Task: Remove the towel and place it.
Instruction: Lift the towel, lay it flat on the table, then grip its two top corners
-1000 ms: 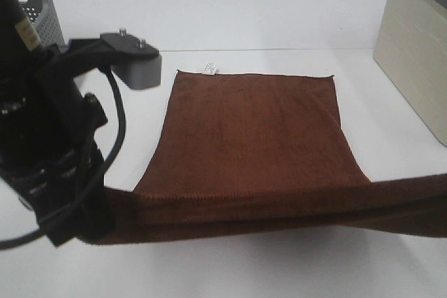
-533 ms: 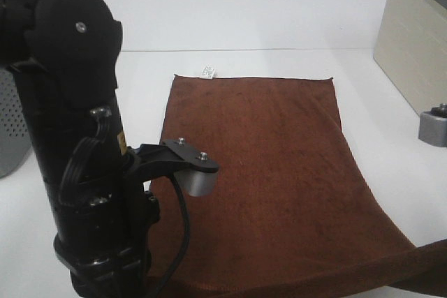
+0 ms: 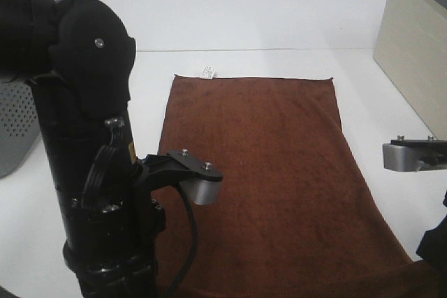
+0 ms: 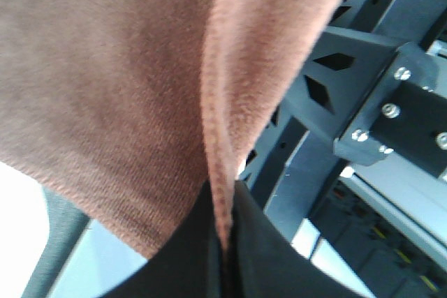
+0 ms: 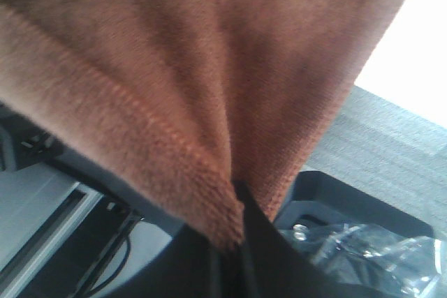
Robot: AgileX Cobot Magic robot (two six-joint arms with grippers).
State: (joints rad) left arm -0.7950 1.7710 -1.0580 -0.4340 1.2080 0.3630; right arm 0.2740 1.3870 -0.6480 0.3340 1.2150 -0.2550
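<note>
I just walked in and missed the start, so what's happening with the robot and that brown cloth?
The two-armed robot is handling a dark brown towel. The left gripper and the right gripper are each shut on the towel's hem, one at either side of its near end. The far end lies flat on the white table, with its small white tag at the far left corner. A grey basket stands at the left, partly hidden by the left arm.

No legible text; marks on white tag (image 3: 208,71) of towel (image 3: 265,165) too small
</note>
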